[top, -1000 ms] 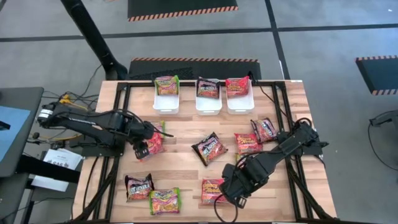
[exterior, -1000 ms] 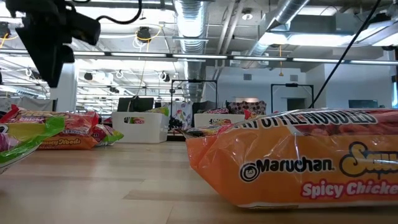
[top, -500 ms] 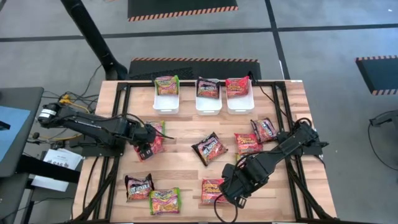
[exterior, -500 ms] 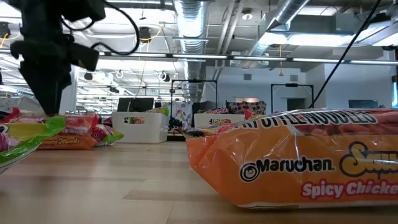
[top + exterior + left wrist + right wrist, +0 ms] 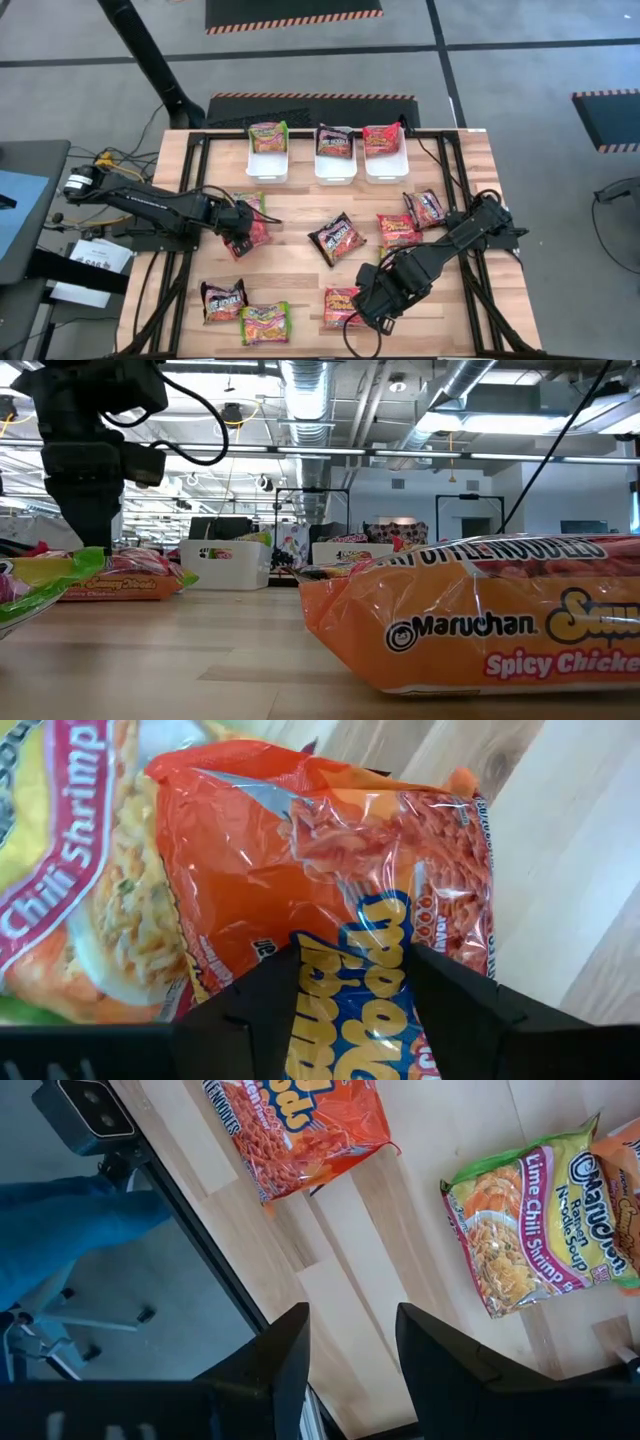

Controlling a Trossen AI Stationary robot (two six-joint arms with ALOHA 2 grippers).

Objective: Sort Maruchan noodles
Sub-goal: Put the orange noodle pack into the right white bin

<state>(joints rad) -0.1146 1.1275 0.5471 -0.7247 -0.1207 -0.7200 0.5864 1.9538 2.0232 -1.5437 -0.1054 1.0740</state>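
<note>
Left gripper (image 5: 243,229) dropped onto red-orange pkt (image 5: 330,870), fingers straddling, prob. not clamped. Right gripper (image 5: 372,312) idle, open, near edge. Three tubs (image 5: 267,166) hold a pkt each; approx. eight noodles (image 5: 336,238) unsorted.

The left gripper (image 5: 247,232) has descended almost straight — now down over the red-orange Maruchan packet (image 5: 252,231), its fingers (image 5: 440,1010) set either side of the wrapper, low view showing it dropped lower.
</note>
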